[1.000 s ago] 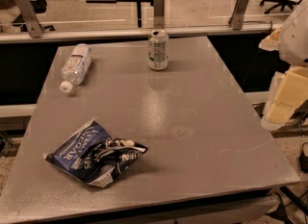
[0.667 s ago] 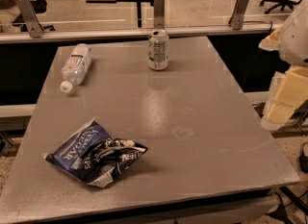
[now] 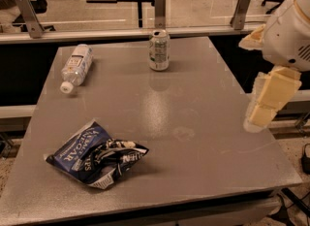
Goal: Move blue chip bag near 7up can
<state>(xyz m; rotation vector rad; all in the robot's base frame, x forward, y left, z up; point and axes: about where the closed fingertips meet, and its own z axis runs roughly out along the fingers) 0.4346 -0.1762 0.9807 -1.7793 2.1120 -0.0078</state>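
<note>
The blue chip bag (image 3: 97,154) lies crumpled on the front left of the grey table (image 3: 193,104), dark navy with white lettering. The 7up can (image 3: 159,50) stands upright at the far middle of the table, well apart from the bag. My gripper (image 3: 269,99), cream-coloured below a white arm housing, hangs over the table's right edge, level with the table's middle. It is far from both the bag and the can and holds nothing that I can see.
A clear plastic water bottle (image 3: 76,67) with a white cap lies on its side at the far left of the table. A metal rail with upright brackets (image 3: 160,7) runs behind the far edge. Office chairs and tables stand beyond.
My gripper has shifted slightly left, toward the table. The bag, can and bottle have not moved.
</note>
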